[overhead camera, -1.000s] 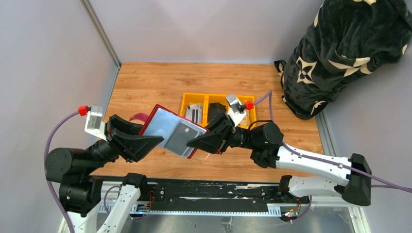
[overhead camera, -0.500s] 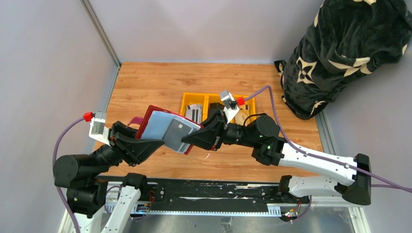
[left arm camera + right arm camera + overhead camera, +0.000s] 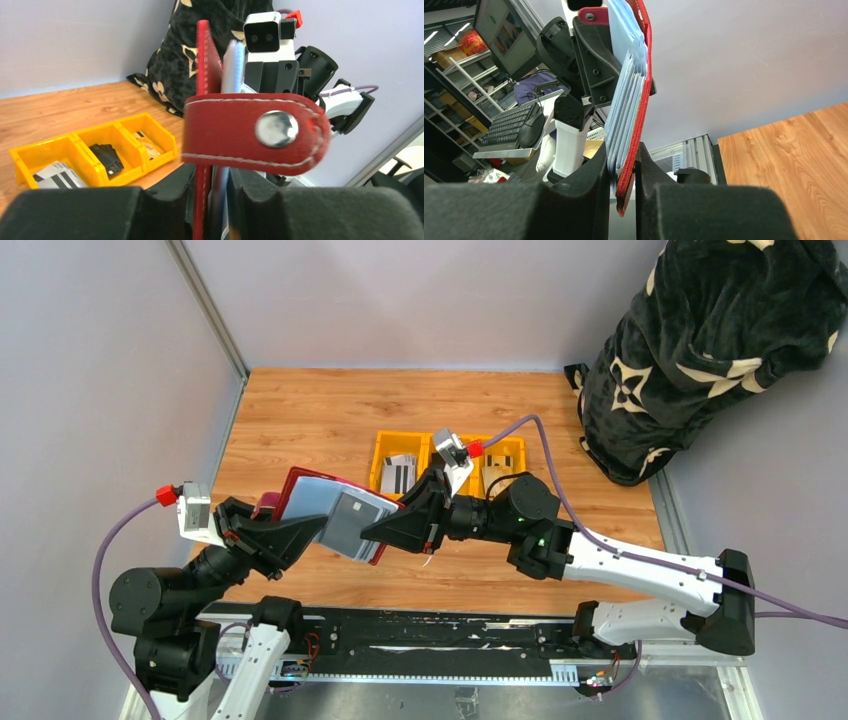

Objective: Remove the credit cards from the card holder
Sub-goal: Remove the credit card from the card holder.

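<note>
The dark red card holder hangs open in the air between both arms, its pale blue sleeves facing up with a grey card showing inside one. My left gripper is shut on its left edge; the snap tab hangs in front of the left wrist camera. My right gripper is shut on its right edge, pinching the red cover and the sleeves. Striped white cards and a tan card lie in the yellow bin.
The yellow three-part bin stands mid-table behind the grippers, with a black item in its middle part. A dark patterned blanket bundle stands at the back right. Grey walls close in the left and back.
Both arms have carried the card holder slightly to the left. The left gripper has closed further; the right grip has stayed the same.
</note>
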Motion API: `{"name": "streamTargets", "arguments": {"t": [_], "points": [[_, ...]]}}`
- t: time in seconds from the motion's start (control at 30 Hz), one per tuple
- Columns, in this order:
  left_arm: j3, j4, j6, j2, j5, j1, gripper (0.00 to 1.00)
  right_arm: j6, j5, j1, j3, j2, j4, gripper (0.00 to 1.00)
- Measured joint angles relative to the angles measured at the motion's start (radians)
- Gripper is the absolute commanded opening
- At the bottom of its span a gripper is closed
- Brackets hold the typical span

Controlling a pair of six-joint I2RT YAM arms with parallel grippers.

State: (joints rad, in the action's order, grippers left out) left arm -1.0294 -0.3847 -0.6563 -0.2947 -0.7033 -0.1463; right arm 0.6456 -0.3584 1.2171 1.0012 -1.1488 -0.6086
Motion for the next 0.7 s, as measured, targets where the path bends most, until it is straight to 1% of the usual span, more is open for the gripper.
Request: {"name": "streamTargets", "arguments": {"t": [0.13, 0.27, 0.3, 0.33, 0.4, 0.47, 0.53, 0.6, 0.7], "points": [[0.015, 0.004, 0.003, 0.002, -0.023, 0.001, 0.32, 0.005, -0.013, 0.008, 0.016, -0.018, 0.005, 0.00], [0.024, 0.032, -0.005, 0.002, -0.053, 0.005, 0.31, 0.008, -0.024, 0.008, 0.024, -0.018, 0.013, 0.00], [0.025, 0.040, -0.006, 0.002, -0.059, 0.006, 0.28, 0.008, -0.026, 0.009, 0.027, -0.018, 0.018, 0.03], [0.026, 0.045, -0.007, 0.002, -0.063, 0.006, 0.23, 0.008, -0.028, 0.009, 0.032, -0.015, 0.028, 0.09], [0.027, 0.050, -0.006, 0.002, -0.071, 0.007, 0.14, 0.007, -0.028, 0.009, 0.038, -0.013, 0.043, 0.18], [0.026, 0.042, 0.006, 0.002, -0.072, 0.006, 0.09, 0.007, -0.024, 0.009, 0.039, -0.014, 0.055, 0.26], [0.025, 0.029, 0.014, 0.002, -0.067, 0.006, 0.07, 0.008, -0.022, 0.009, 0.039, -0.015, 0.062, 0.37], [0.023, 0.009, 0.016, -0.001, -0.071, 0.006, 0.05, 0.012, -0.027, 0.010, 0.039, -0.017, 0.059, 0.41], [0.023, -0.004, -0.002, -0.016, -0.085, 0.005, 0.02, 0.021, -0.039, 0.013, 0.037, -0.016, 0.038, 0.41]]}}
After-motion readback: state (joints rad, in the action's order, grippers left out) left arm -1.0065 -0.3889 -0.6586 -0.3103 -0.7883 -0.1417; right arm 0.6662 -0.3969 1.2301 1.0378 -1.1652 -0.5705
